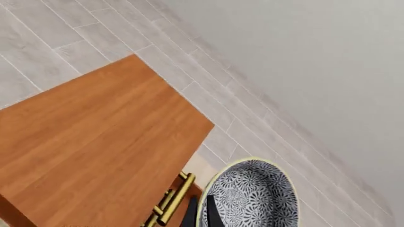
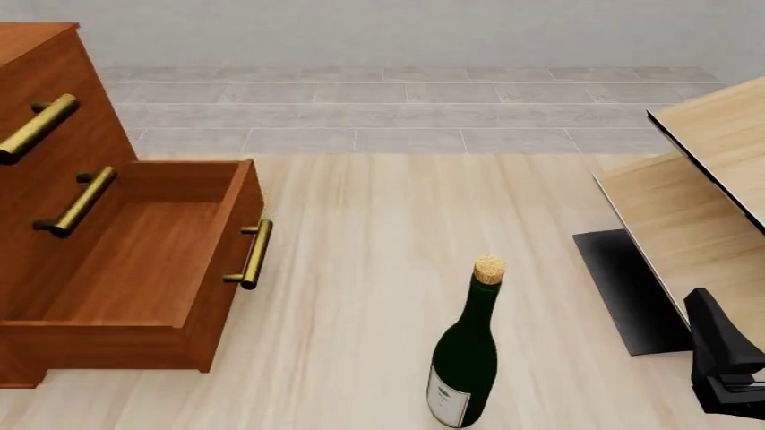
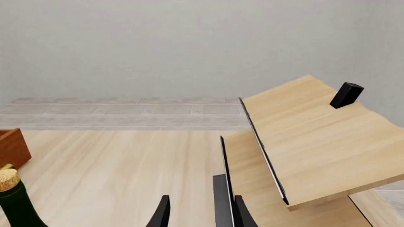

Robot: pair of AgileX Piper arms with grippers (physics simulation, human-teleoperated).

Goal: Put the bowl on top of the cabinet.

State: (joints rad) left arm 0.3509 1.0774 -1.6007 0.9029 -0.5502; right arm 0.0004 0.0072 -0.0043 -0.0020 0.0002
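Note:
In the left wrist view the white bowl (image 1: 252, 196) with its blue-grey speckled pattern hangs high, beside the corner of the cabinet's flat reddish-brown top (image 1: 94, 142) and over its brass handles (image 1: 173, 201). My left gripper (image 1: 205, 218) is shut on the bowl's rim, with one dark finger (image 1: 212, 213) showing inside it. The front view shows the cabinet (image 2: 60, 206) at the left with one drawer (image 2: 156, 260) pulled open, but neither the bowl nor the left arm. My right gripper (image 3: 200, 215) is open and holds nothing, low at the front right.
A dark green corked bottle (image 2: 467, 358) stands on the pale table near the front centre. Pale light-wood furniture with black edging (image 2: 705, 179) fills the right side, close to the right arm (image 2: 723, 358). A grey tiled floor and a wall lie beyond.

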